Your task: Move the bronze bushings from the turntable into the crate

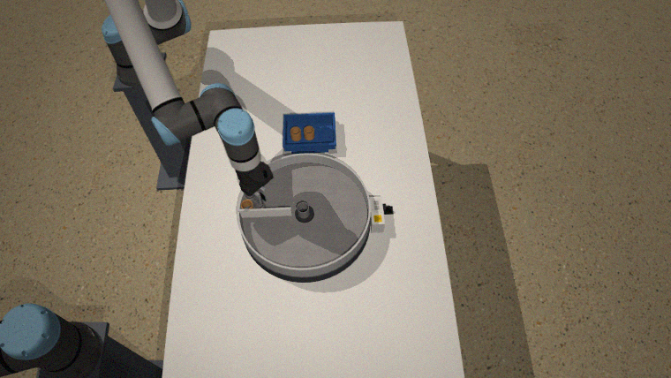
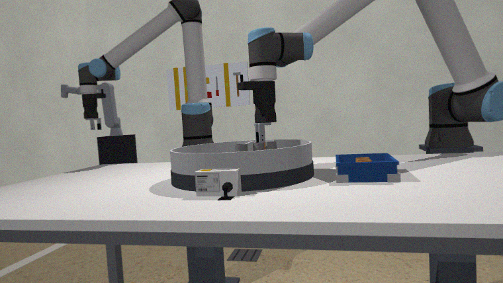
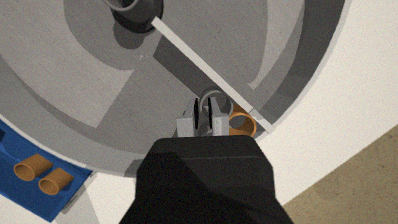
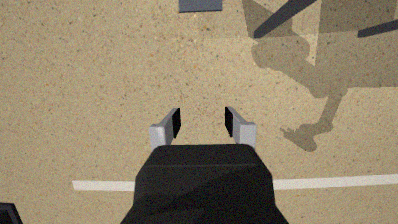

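A bronze bushing [image 1: 246, 204] [image 3: 244, 128] stands inside the turntable [image 1: 305, 270] [image 2: 207, 158], in the corner of rim and divider. A steel bushing [image 3: 228, 106] is close beside it. My left gripper [image 1: 257, 197] [image 2: 259, 140] [image 3: 203, 107] is slightly open over the steel bushing's edge. I see nothing clamped between its fingers; their exact height is hidden by the rim. Two bronze bushings [image 1: 301, 132] [image 2: 363, 159] sit in the blue crate [image 1: 285, 122] [image 2: 369, 174] [image 3: 47, 212], which looks level between its guides [image 2: 341, 178] [image 2: 393, 178]. My right gripper [image 2: 95, 125] [image 4: 202, 116] is wide open and empty, off the table.
The white divider [image 1: 265, 213] [image 3: 200, 64] runs from the hub post [image 1: 303, 207] to the turntable's rim. A white box [image 1: 377, 215] [image 2: 217, 182] with a black knob [image 2: 228, 186] stands against the turntable's outer wall. The crate is close to the turntable's rim.
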Controlling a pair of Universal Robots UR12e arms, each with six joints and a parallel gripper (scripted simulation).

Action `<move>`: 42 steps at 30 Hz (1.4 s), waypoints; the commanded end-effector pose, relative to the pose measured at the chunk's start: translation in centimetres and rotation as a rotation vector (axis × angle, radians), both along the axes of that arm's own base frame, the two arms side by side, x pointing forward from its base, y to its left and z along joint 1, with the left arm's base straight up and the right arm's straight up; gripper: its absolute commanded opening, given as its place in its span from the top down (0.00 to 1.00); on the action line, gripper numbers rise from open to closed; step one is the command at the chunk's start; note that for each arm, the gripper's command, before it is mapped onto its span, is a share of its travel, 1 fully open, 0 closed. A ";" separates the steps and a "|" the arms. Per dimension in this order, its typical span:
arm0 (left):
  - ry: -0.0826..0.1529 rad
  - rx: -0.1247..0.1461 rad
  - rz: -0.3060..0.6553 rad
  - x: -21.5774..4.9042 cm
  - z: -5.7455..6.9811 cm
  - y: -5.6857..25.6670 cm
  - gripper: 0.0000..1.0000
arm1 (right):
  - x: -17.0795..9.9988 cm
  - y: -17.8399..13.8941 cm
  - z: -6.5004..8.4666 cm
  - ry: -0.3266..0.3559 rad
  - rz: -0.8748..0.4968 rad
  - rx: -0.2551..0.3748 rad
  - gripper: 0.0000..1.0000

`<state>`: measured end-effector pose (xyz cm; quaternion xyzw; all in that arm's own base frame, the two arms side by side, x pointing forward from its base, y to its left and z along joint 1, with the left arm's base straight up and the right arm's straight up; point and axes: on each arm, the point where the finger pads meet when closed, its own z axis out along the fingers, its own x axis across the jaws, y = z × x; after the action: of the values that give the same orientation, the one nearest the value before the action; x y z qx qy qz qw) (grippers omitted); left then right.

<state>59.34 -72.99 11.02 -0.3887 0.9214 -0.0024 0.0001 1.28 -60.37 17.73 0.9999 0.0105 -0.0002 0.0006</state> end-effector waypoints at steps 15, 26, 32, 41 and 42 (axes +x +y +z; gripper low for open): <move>0.000 0.001 -0.001 -0.2 -1.8 -0.1 0.64 | 0.1 0.0 0.0 0.000 0.001 0.001 0.00; 0.001 0.002 -0.001 -0.2 -2.0 -0.1 0.64 | 0.1 0.0 0.0 0.000 0.001 0.001 0.00; 0.001 0.002 -0.001 -0.2 -2.0 -0.1 0.64 | 0.1 0.0 0.0 0.000 0.001 0.001 0.00; 0.001 0.002 -0.001 -0.2 -2.0 -0.1 0.64 | 0.1 0.0 0.0 0.000 0.001 0.001 0.00; 0.001 0.002 -0.001 -0.2 -2.0 -0.1 0.64 | 0.1 0.0 0.0 0.000 0.001 0.001 0.00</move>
<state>59.27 -72.85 8.89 -0.3887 0.9214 0.0003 -0.0002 1.28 -60.37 17.73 0.9999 0.0105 -0.0002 0.0006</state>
